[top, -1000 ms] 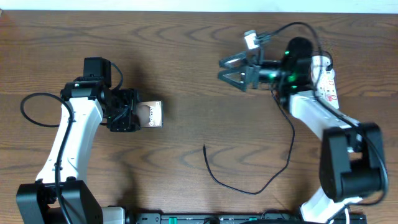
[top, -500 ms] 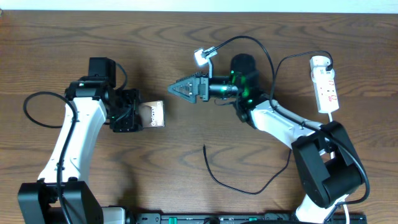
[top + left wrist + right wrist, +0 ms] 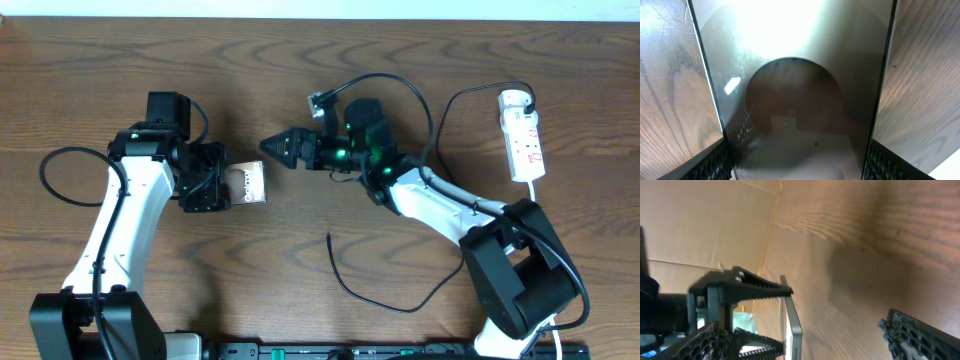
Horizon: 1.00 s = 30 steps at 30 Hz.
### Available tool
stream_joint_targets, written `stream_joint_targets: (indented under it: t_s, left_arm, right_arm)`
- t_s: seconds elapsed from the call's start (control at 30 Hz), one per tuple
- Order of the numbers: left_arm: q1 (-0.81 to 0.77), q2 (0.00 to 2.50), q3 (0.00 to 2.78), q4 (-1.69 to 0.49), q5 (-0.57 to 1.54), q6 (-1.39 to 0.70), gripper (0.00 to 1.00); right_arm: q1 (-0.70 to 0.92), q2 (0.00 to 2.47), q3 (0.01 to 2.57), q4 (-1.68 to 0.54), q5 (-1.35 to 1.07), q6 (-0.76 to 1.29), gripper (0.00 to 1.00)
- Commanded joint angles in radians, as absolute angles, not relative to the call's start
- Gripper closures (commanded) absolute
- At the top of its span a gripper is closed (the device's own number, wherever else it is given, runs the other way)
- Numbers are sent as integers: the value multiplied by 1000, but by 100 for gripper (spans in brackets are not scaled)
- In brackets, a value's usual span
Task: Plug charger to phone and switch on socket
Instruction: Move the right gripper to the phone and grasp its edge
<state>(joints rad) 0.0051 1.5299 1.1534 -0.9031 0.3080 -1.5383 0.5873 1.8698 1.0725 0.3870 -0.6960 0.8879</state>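
Right now the phone (image 3: 246,185) is being held left of centre above the table (image 3: 120,60), clamped across its width by the left gripper (image 3: 222,186). The left wrist view is showing its glossy face filling the space between the jaws, and only the lettered end is sticking out toward the middle. It is not resting on the wood but being held well above it.

Close to that free end, the right gripper (image 3: 274,148) is hovering with its jaws spread wide and nothing between them. The charger (image 3: 408,309) is lying loose on the table nearer the front edge. Its plug tip (image 3: 329,238) is pointing up toward the phone but is well apart from both the phone and the empty gripper. The socket (image 3: 523,135) is lying at the far right, untouched.

By my reading, the phone is being presented for the right gripper to take, while the cable is not yet in hand. The next move seems to be calling for the right gripper to close on the phone's free end beside the left gripper. Switching on the socket is waiting until after that.

Counting: one phone, one charger, one socket, two grippers.
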Motion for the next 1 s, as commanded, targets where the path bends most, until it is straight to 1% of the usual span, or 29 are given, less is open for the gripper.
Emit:
stream_joint_targets:
  t_s: [0.0, 0.1, 0.43, 0.57, 0.6, 0.67, 0.83, 0.97]
  left_arm:
    - [5, 1525, 1160, -902, 302, -1551, 93]
    - [5, 1525, 1160, -902, 307, -1559, 93]
    - [5, 1525, 1160, -902, 316, -1559, 93]
    - [5, 1525, 1160, -902, 332, -1558, 93]
    - [4, 1525, 1160, -902, 332, -1558, 93]
    - [4, 1525, 1160, -903, 339, -1558, 93]
    - [4, 1525, 1160, -902, 412, -1558, 93]
    - [3, 1525, 1160, -902, 421, -1553, 93]
  right_arm:
    - [625, 1874, 1086, 360, -668, 886, 2]
    - [645, 1874, 1086, 342, -660, 886, 2]
    - [702, 1874, 1086, 340, -661, 886, 17]
    - [722, 1874, 1086, 340, -660, 886, 32]
    - [725, 1874, 1086, 340, -658, 886, 39]
    - [729, 1874, 1086, 340, -654, 886, 47]
    - [739, 1874, 1086, 340, -638, 886, 50]
    - [741, 1874, 1086, 340, -637, 886, 52]
